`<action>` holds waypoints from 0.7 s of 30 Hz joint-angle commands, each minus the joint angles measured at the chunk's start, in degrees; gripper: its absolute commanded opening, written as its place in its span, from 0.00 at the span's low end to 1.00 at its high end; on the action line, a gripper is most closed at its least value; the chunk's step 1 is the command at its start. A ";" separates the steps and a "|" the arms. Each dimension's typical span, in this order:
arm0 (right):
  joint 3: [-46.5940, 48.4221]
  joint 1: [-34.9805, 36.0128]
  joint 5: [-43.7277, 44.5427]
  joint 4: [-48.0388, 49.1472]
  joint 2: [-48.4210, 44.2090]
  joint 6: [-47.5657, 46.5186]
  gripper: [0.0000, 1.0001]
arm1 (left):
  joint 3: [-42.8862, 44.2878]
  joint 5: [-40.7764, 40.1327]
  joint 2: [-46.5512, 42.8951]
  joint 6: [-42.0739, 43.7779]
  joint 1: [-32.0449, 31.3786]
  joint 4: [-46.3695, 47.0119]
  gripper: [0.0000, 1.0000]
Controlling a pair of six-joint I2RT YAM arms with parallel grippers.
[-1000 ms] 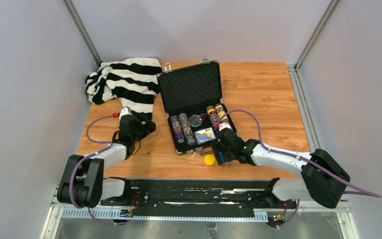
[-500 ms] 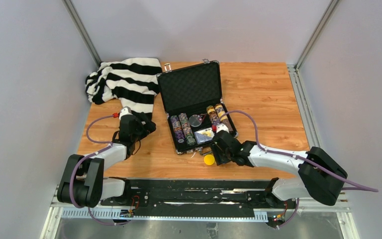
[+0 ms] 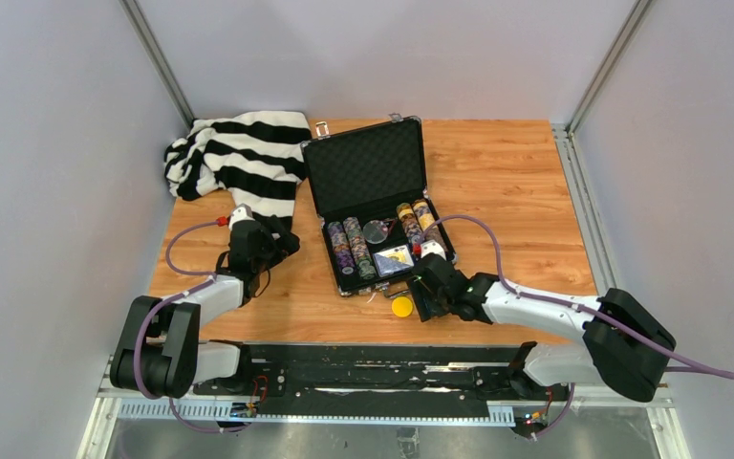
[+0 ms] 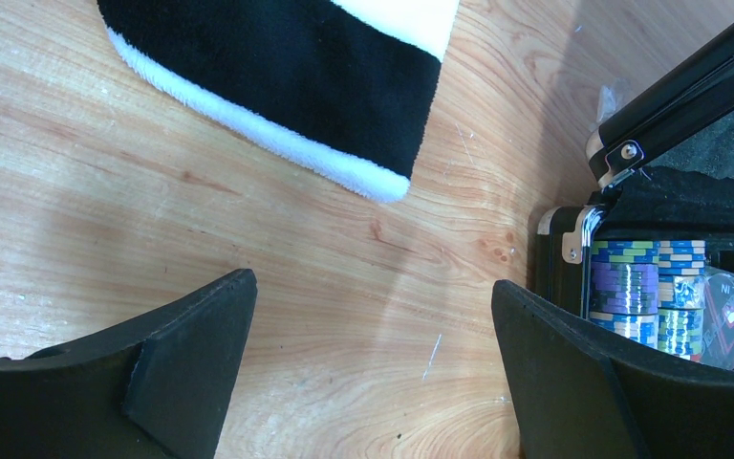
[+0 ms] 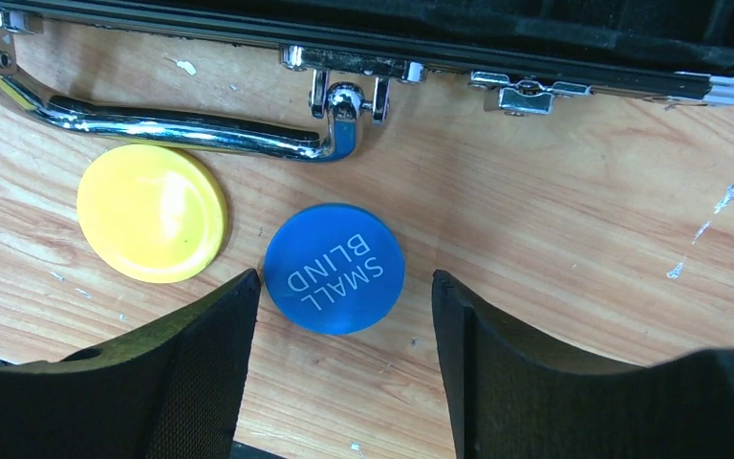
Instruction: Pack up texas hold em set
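Right wrist view: the right gripper (image 5: 340, 287) is spread wide and holds nothing. Its fingers stand on either side of the blue disc (image 5: 334, 269), marked SMALL BLIND, which lies flat on the table (image 5: 583, 191) just outside the case (image 5: 535, 38), near its chrome handle (image 5: 153, 124). The yellow disc (image 5: 152, 212) lies just beside it. The case is open, with chip rows (image 3: 354, 247) and the card box (image 3: 393, 258) inside. The left gripper (image 4: 373, 284) gapes empty over bare wood left of the case, near the striped cloth (image 4: 344, 86).
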 commanded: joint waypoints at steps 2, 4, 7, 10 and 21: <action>-1.70 0.56 0.06 -0.66 0.71 0.36 0.64 | -0.05 0.30 0.33 0.15 -0.01 0.72 0.98; -2.02 0.61 -0.62 0.50 1.05 0.11 0.63 | -0.17 0.30 0.25 0.13 -0.01 0.76 0.98; -2.04 0.55 -0.95 0.81 1.33 0.15 0.60 | -0.16 0.32 0.28 0.13 -0.01 0.77 0.98; -1.74 0.61 -1.17 0.33 1.02 0.22 0.55 | -0.06 0.40 0.33 0.18 -0.01 0.76 0.98; 0.31 0.59 -1.08 -2.43 -1.99 -0.45 0.47 | -0.04 0.39 0.42 0.17 -0.01 0.74 0.98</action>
